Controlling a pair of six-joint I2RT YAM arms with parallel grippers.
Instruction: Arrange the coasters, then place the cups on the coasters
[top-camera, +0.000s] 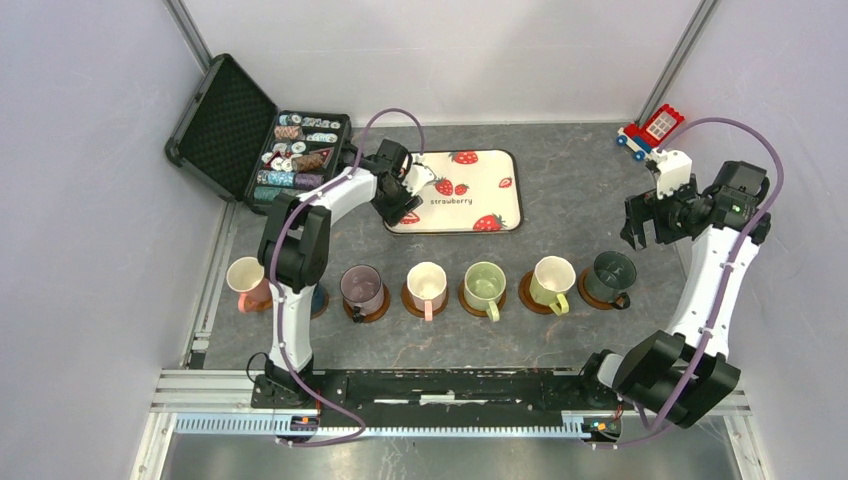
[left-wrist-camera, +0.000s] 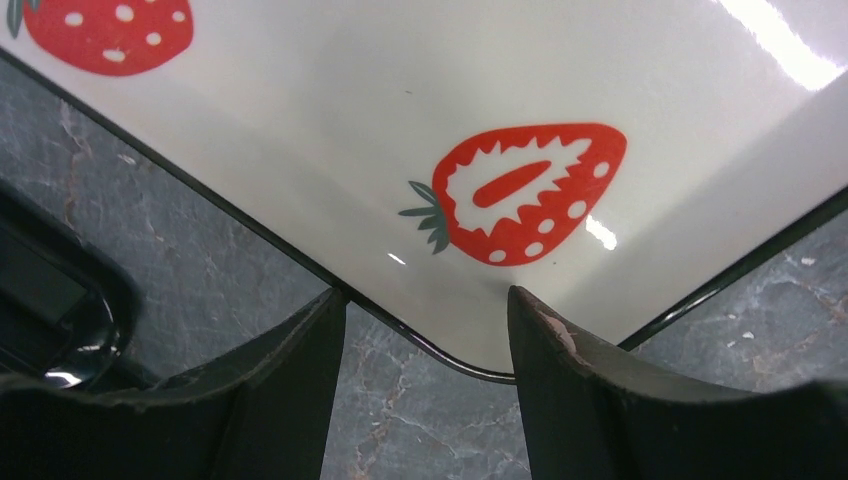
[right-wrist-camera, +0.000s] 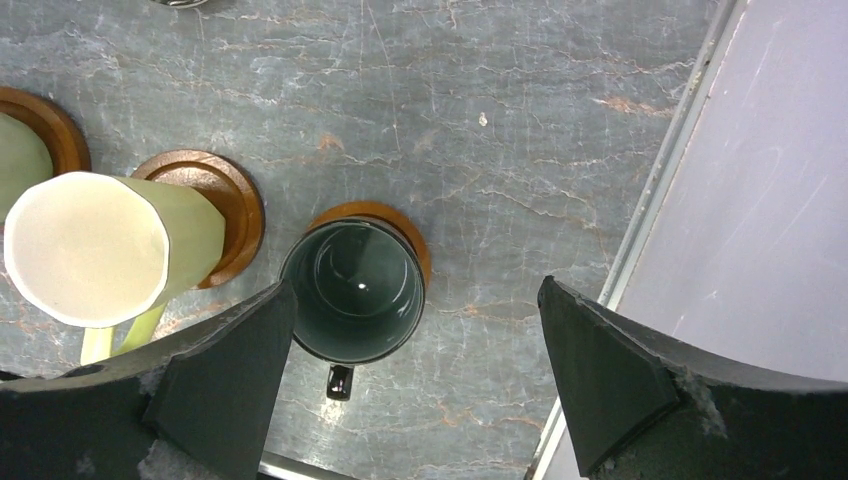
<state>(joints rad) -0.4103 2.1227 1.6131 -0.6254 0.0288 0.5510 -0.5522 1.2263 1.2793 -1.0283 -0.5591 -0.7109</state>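
Note:
Several cups stand in a row on brown coasters, from the pink cup (top-camera: 245, 280) at the left to the dark grey-green cup (top-camera: 611, 275) at the right. My left arm covers most of the navy cup (top-camera: 319, 299). My left gripper (top-camera: 408, 195) (left-wrist-camera: 425, 295) is low over the near left corner of the strawberry tray (left-wrist-camera: 350, 120), jaws apart, and the corner lies between the fingertips. My right gripper (top-camera: 640, 232) (right-wrist-camera: 415, 285) hangs wide open above the dark cup (right-wrist-camera: 352, 290) and its coaster (right-wrist-camera: 385, 212), holding nothing. The yellow-green cup (right-wrist-camera: 95, 245) stands beside it.
A black case (top-camera: 225, 120) of patterned tape rolls lies open at the back left, and its corner (left-wrist-camera: 60, 300) is close to my left fingers. A red and blue toy (top-camera: 650, 128) sits at the back right. A metal rail (right-wrist-camera: 655, 190) and a wall bound the table's right side.

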